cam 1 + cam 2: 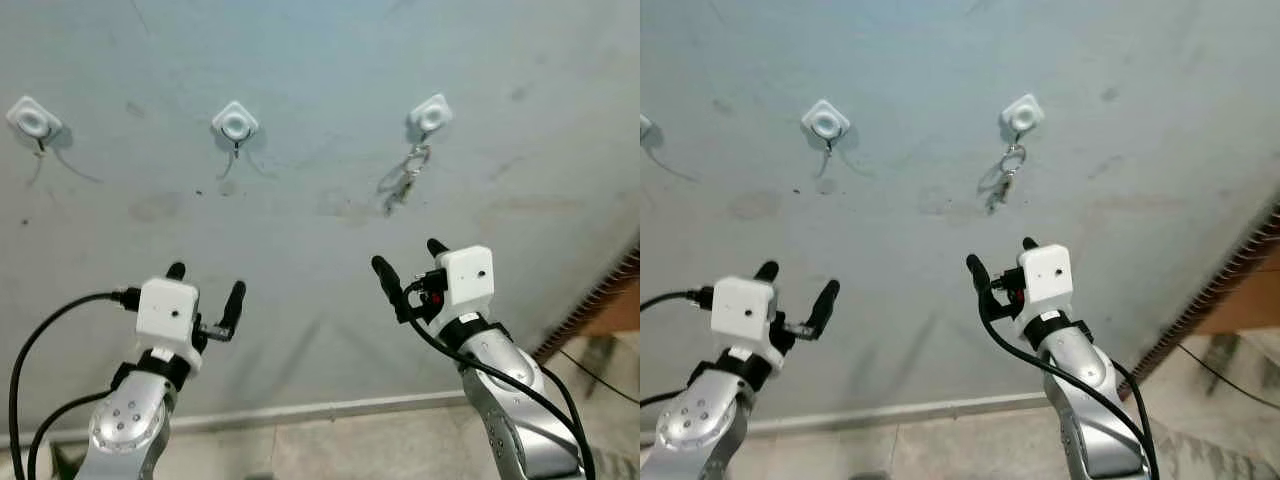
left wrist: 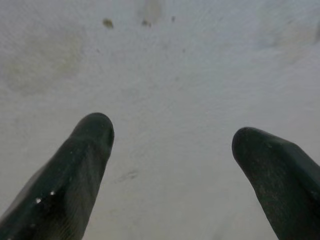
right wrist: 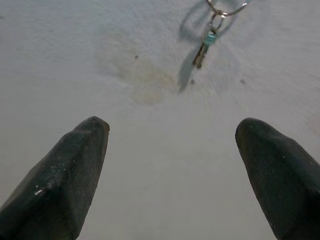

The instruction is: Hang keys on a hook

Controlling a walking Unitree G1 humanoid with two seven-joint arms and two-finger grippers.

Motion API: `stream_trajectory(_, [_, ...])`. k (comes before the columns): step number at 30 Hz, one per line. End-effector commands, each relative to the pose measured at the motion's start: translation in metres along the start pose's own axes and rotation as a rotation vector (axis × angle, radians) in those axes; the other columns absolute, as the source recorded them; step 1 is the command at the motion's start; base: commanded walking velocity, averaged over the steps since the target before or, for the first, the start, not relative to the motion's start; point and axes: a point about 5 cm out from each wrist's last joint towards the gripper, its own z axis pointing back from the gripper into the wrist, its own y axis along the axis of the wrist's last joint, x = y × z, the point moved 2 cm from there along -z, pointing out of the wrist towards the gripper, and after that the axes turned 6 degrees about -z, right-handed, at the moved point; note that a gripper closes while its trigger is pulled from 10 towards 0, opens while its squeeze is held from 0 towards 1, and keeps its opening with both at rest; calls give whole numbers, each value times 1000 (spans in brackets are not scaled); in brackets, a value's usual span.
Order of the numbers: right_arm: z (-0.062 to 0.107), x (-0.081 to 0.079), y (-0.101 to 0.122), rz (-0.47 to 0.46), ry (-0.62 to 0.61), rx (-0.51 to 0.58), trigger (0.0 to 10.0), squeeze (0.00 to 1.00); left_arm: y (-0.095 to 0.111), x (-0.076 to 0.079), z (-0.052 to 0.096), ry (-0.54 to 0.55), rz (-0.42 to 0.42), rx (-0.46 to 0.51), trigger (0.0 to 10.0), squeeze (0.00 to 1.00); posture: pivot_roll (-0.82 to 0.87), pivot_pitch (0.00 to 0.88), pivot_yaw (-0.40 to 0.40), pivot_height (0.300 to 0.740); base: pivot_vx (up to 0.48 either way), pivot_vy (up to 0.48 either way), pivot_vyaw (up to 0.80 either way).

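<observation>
Three white hooks sit in a row on the wall; the keys already dangle from the rightmost hook, up above your right gripper. Both grippers are empty w/ fingers spread wide, well clear of the wall hardware; left gripper faces bare wall. The bunch looks light, metal, loose & swingy, so it'll likely slip or spin if nudged. If you need to regrip, take the ring, not the blades. Right wrist cam gives you detail the head cams blur: a ring, a teal collar, one brass-coloured key. Head cams give you all hooks plus both arms.
</observation>
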Motion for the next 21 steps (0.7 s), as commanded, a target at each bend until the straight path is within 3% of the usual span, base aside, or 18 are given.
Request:
stream_trajectory(1, [-1,-2,3,0,9,13,10000,0,3,-2,0,-2,-8,7,10000,0,105,0,-10,740,-266,401,0])
stream_trajectory(5, [-1,-3,3,1,11,12,10000,0,3,-2,0,2,-7,8,10000,0,103,0,-11,740,-262,367,0])
stream_trajectory(21, [-1,-3,4,2,11,11,10000,0,2,-3,-3,23,-3,-2,10000,0,100,0,-12,740,0,0,0])
